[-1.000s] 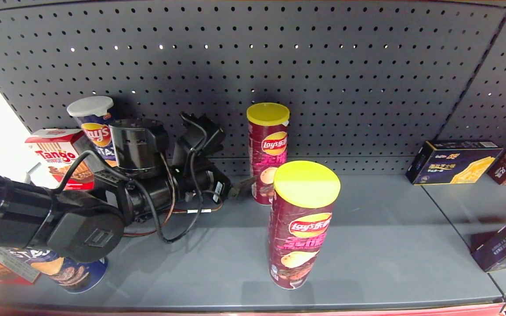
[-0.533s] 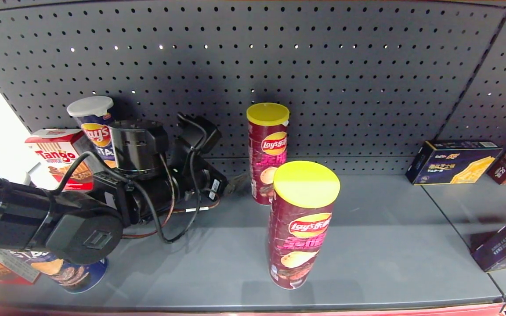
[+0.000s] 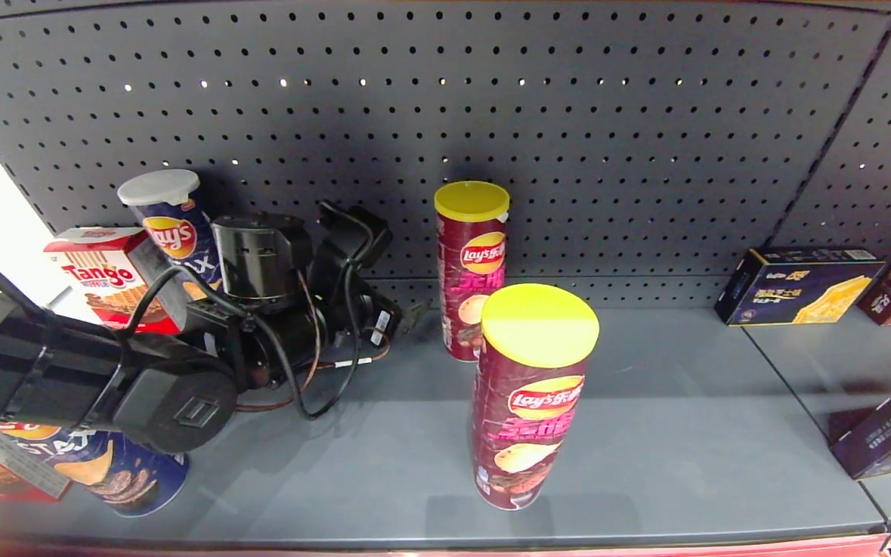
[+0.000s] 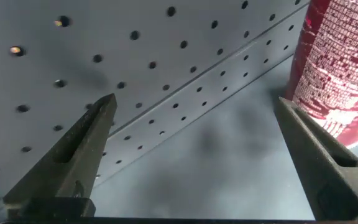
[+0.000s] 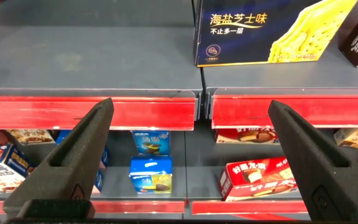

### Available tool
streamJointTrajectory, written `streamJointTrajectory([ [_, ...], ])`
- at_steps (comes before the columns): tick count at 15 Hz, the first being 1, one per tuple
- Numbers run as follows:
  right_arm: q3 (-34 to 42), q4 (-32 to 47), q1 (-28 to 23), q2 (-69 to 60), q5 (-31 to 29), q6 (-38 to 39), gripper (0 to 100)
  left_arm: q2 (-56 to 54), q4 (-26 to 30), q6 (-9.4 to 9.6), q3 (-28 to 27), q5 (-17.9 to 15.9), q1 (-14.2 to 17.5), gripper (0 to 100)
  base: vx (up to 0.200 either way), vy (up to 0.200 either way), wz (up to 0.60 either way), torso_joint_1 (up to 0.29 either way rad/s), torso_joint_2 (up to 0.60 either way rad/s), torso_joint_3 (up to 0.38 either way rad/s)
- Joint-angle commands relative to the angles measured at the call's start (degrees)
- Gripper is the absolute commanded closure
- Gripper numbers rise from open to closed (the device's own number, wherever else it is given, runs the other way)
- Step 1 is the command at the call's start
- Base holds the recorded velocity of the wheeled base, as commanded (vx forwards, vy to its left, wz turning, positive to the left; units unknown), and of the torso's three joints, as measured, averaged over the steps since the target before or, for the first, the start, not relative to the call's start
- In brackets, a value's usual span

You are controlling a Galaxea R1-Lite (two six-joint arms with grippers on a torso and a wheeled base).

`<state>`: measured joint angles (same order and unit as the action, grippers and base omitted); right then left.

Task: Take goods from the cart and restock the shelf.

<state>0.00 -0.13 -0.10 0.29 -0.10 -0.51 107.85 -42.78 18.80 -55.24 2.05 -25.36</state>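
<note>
Head view: a front maroon cardboard chip can with a yellow lid [image 3: 530, 402] stands on the grey metal shelf [image 3: 685, 433]. A matching rear can [image 3: 472, 271] stands by the pegboard, with the black left arm [image 3: 105, 379] ending near it.
Left wrist view: the left gripper [image 4: 194, 106] is spread wide and empty, the rear can beside one finger.
Right wrist view: the right gripper [image 5: 190, 106] is spread wide and empty, facing red-edged shelves [image 5: 135, 112] of boxes.

Grey perforated back panel [image 3: 569, 116], red price rail [image 5: 135, 112], dark blue cracker box [image 3: 797, 285] at right.
</note>
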Motion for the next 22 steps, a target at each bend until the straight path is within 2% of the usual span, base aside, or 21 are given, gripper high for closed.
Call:
streamJointTrajectory([
  [1,0.00,-0.04,0.01,0.06,0.01,-0.02,0,1.93,-0.03,-0.08,-1.28,0.06,-0.31,0,0.000,0.000,0.00,0.000,0.00,0.000],
  [9,0.00,-0.04,0.01,0.06,0.01,-0.02,0,4.12,0.06,-0.08,-3.12,0.06,-2.33,0,0.000,0.000,0.00,0.000,0.00,0.000],
  [16,0.00,-0.04,0.01,0.06,0.01,-0.02,0,4.65,0.06,-0.08,-4.18,0.06,-2.77,0,0.000,0.000,0.00,0.000,0.00,0.000],
  [20,0.00,-0.04,0.01,0.06,0.01,-0.02,0,3.86,-0.11,0.01,-3.21,0.06,-2.94,0,0.000,0.000,0.00,0.000,0.00,0.000],
  [22,0.00,-0.04,0.01,0.15,0.01,-0.02,0,-1.15,0.15,-0.08,-1.28,0.41,-3.21,0,0.000,0.000,0.00,0.000,0.00,0.000],
])
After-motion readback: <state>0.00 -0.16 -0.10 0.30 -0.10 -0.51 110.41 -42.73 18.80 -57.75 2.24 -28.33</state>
